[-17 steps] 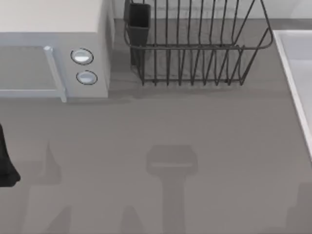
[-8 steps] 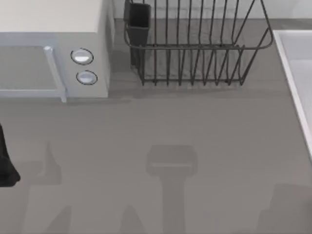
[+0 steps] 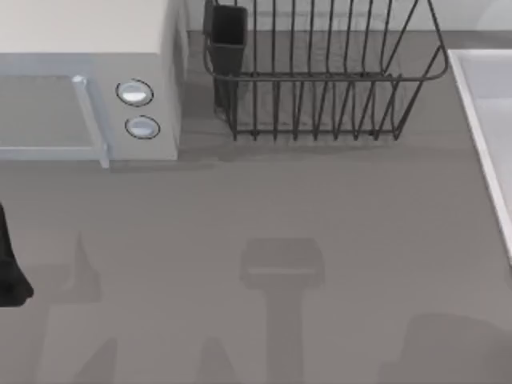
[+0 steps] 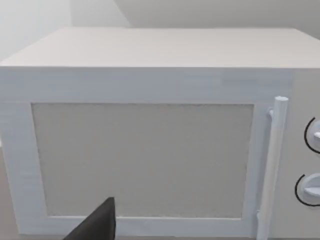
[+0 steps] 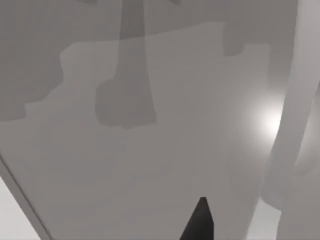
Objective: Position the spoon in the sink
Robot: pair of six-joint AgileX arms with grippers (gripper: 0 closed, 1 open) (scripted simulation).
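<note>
The sink [image 3: 484, 120] sits at the bench's [image 3: 320, 208] three o'clock edge, the microwave [image 3: 88, 88] at ten. The left arm [image 3: 10, 272] waits at nine o'clock. A dark tip [image 5: 200, 222], perhaps a finger of the right arm's jaws, hangs over grey bench; I cannot tell either jaws' state.

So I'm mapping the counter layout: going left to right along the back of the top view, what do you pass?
Microwave with its two knobs, then the dark wire dish rack, then the sink at the right edge.
</note>
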